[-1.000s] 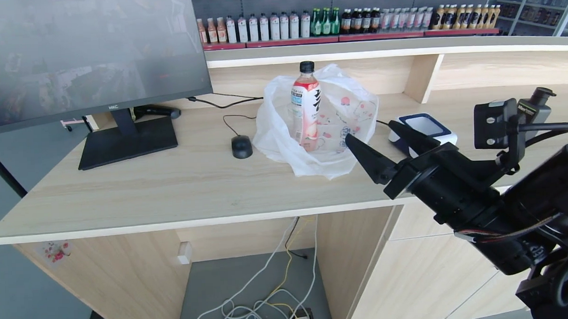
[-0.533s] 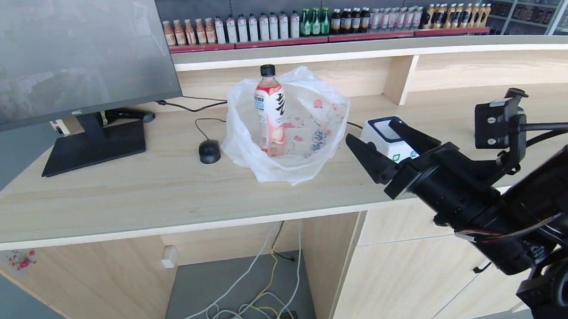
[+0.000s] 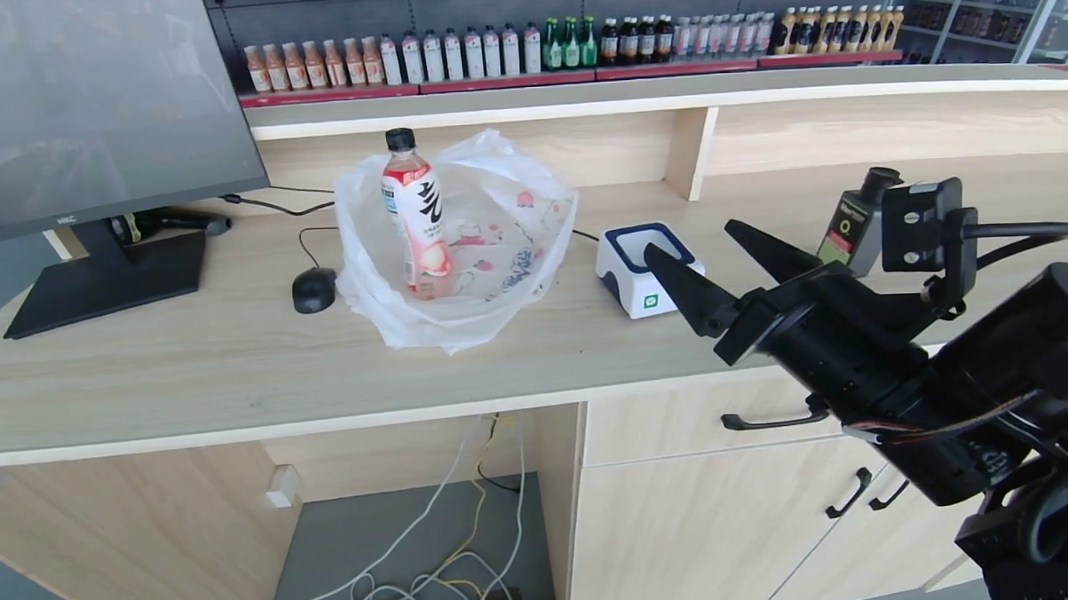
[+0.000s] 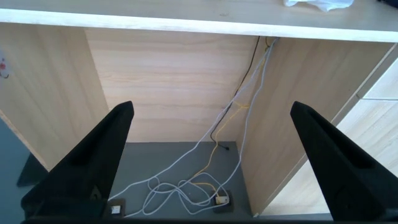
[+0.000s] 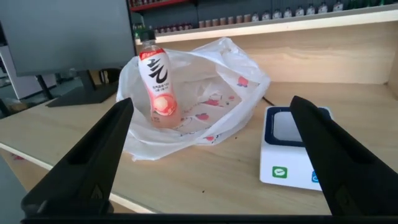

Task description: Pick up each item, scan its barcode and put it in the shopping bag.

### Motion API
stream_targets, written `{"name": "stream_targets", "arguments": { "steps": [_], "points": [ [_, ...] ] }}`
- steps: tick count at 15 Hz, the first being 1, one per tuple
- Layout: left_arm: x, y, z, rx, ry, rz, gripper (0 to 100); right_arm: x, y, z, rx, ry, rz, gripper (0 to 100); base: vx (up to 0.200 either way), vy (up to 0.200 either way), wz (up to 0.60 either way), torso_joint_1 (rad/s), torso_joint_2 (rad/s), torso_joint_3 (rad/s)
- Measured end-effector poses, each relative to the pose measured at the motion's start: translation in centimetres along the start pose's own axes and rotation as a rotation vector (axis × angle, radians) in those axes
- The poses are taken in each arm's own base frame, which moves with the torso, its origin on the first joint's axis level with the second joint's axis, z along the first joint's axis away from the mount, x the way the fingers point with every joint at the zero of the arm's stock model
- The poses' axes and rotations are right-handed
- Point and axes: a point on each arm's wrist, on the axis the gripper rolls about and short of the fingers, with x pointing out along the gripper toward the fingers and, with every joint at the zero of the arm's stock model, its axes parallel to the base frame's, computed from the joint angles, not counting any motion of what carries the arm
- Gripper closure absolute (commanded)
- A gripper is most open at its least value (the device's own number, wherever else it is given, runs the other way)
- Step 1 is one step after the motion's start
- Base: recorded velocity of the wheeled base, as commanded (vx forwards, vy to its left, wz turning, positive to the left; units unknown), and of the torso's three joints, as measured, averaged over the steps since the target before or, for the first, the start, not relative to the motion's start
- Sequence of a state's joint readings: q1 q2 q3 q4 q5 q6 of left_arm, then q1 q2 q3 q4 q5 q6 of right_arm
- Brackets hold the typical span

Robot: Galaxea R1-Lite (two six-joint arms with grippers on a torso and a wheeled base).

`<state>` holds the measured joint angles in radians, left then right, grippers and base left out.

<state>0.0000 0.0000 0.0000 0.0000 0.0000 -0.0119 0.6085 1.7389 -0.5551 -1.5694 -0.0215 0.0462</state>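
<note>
Pans right versus earlier, exposing second bottle [image 3: 851, 227] right of scanner [image 3: 629, 274]; pink bottle [image 3: 416, 224] upright in bag [image 3: 506, 265], left gripper [image 4: 211, 107] and right gripper [image 3: 688, 237] spread, empty; needs grab on second bottle next.

The right end effector [image 3: 692, 241] is held out in front, its two fingers spread wide (nothing between them). The left end effector [image 4: 211, 107] is spread wide too.

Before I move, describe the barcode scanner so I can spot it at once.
Find the white shopping bag on the wooden counter. Just right of it sits the scanner: a small white box with a dark-blue-framed window on top.
</note>
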Motion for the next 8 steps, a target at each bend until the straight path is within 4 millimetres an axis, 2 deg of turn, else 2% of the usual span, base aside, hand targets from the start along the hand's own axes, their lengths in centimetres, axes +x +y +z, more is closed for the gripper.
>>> {"name": "stream_targets", "arguments": {
  "steps": [8],
  "points": [
    [0.00, 0.00, 0.00, 0.000, 0.001, 0.000, 0, -0.62, -0.15, -0.43, -0.008, 0.028, -0.026, 0, 0.000, -0.200, 0.00, 0.002, 0.00, 0.001]
  ]
}}
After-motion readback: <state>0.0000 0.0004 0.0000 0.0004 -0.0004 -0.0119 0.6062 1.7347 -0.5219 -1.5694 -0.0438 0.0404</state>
